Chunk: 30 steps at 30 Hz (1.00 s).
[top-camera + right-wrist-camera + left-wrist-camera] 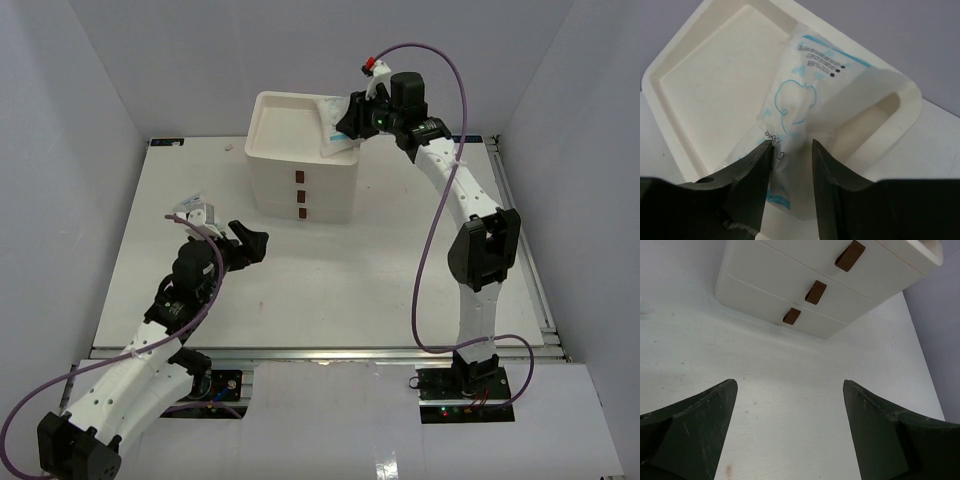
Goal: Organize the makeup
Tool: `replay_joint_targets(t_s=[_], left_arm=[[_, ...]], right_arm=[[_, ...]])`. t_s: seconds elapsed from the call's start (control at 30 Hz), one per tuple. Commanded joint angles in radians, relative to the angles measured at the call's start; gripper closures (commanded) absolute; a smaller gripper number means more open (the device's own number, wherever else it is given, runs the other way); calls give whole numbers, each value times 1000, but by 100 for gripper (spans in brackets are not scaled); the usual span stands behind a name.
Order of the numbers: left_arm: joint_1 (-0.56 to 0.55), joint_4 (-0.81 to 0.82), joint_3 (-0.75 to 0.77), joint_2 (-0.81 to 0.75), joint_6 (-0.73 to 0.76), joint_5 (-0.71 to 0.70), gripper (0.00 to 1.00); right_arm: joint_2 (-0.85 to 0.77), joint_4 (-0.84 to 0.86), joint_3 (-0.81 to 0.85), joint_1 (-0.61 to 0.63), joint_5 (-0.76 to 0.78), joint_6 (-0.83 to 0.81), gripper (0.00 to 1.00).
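A clear sachet with blue print [802, 90] lies slanted over the right rim of the tray top [715, 85] of the white three-drawer box [300, 185]. My right gripper [792, 143] is above that rim, its jaws narrowed on the sachet's lower part. In the top view the right gripper [347, 132] and the sachet [333, 135] are at the box's right top corner. My left gripper [250, 245] is open and empty, well above the table in front of the box; it also shows in the left wrist view [790, 385]. Sponges, tube and pink-red packet are out of view.
The box's three drawers are shut, with brown handles [815, 292]. The tray's recess holds nothing but the sachet's upper end. Grey walls enclose the white table [380, 270] on three sides.
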Motion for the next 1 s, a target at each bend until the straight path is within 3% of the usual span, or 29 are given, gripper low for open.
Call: replay_joint_targets(t_s=[0.0, 0.13, 0.23, 0.37, 0.43, 0.57, 0.63, 0.8, 0.97], left_arm=[[10, -35, 49, 24, 11, -19, 2], [29, -42, 67, 63, 5, -14, 2], [66, -47, 84, 102, 4, 5, 2], [186, -32, 108, 181, -13, 130, 3], [280, -12, 118, 223, -33, 234, 3], [452, 45, 127, 355, -96, 438, 13], [522, 51, 157, 444, -99, 467, 15], [608, -9, 308, 637, -102, 413, 13], [622, -28, 409, 756, -96, 303, 12]], right_arm=[[-52, 47, 73, 5, 56, 57, 43], [-84, 54, 51, 5, 55, 49, 30], [-137, 66, 10, 4, 45, 41, 28], [-248, 72, -78, -4, 0, -7, 26], [-326, 73, -138, -24, -100, -44, 22], [-500, 145, -415, -111, -412, -137, 20], [-582, 167, -595, -134, -602, -227, 20], [-703, 185, -937, -203, -779, -366, 18], [-685, 176, -973, -303, -916, -322, 18]])
